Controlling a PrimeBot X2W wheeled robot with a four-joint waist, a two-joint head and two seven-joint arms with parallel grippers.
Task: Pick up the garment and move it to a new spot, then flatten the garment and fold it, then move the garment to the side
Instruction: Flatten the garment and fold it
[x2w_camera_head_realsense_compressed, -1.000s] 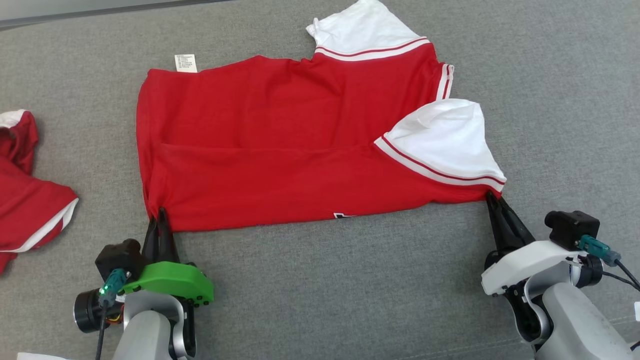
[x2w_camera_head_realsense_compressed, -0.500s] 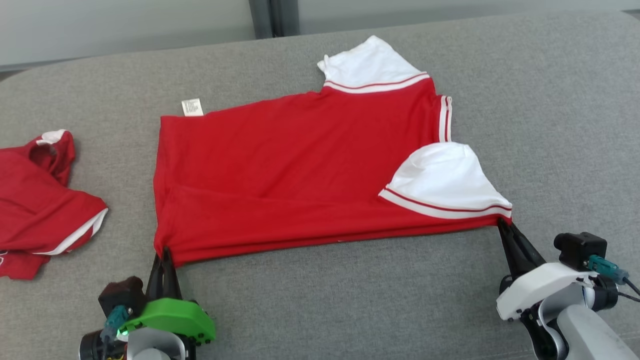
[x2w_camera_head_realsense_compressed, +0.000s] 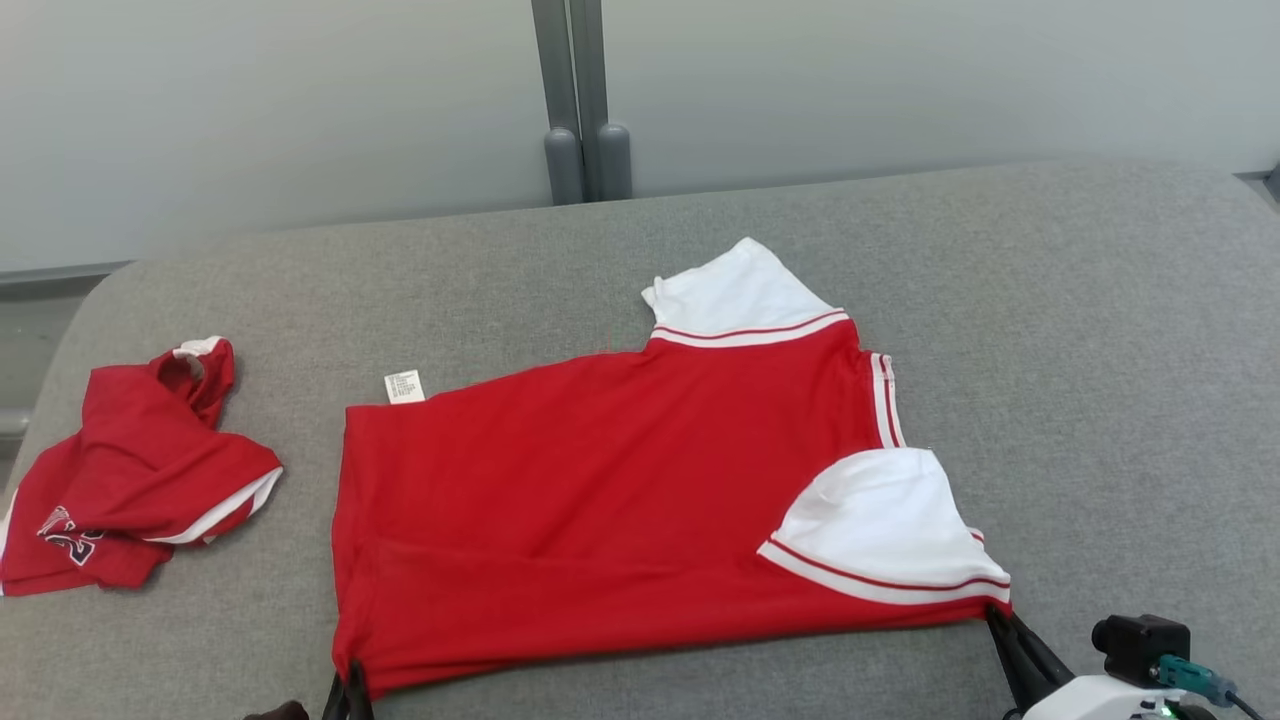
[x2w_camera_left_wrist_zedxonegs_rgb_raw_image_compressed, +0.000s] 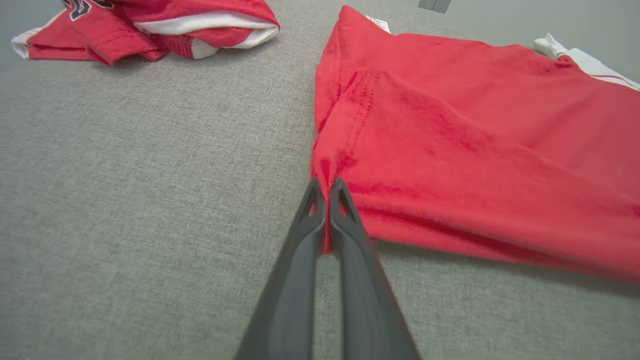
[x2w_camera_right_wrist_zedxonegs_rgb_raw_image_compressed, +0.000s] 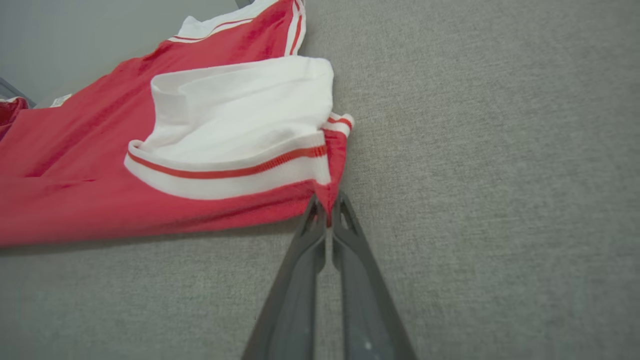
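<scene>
Head view: the garment (x2w_camera_head_realsense_compressed: 600, 500) lies spread on the grey padded surface (x2w_camera_head_realsense_compressed: 1100, 350), hem to the left, collar to the right, care label (x2w_camera_head_realsense_compressed: 404, 386) at its far-left corner. The near white sleeve (x2w_camera_head_realsense_compressed: 880, 520) lies folded in over the red body, and a faint crease runs along the near part. I judge that the garment is still being dragged along the surface and flattened; the folds and the move to the side are not yet done. A second red garment (x2w_camera_head_realsense_compressed: 140, 480) lies crumpled at the far left, well apart. My left gripper (x2w_camera_head_realsense_compressed: 347, 695) sits at the near-left hem corner and my right gripper (x2w_camera_head_realsense_compressed: 995, 618) at the near-right corner, just under the sleeve cuff. Left wrist view: my left gripper (x2w_camera_left_wrist_zedxonegs_rgb_raw_image_compressed: 326, 185) is clenched, with a strip of red cloth pinched between the fingers (x2w_camera_left_wrist_zedxonegs_rgb_raw_image_compressed: 300, 260); the garment extends up and to the right of the tips, its stitched hem just beyond them. Right wrist view: my right gripper (x2w_camera_right_wrist_zedxonegs_rgb_raw_image_compressed: 327, 200) is clenched on the red corner below the striped cuff; the white sleeve lies up and to the left of the tips, touching the held corner.
</scene>
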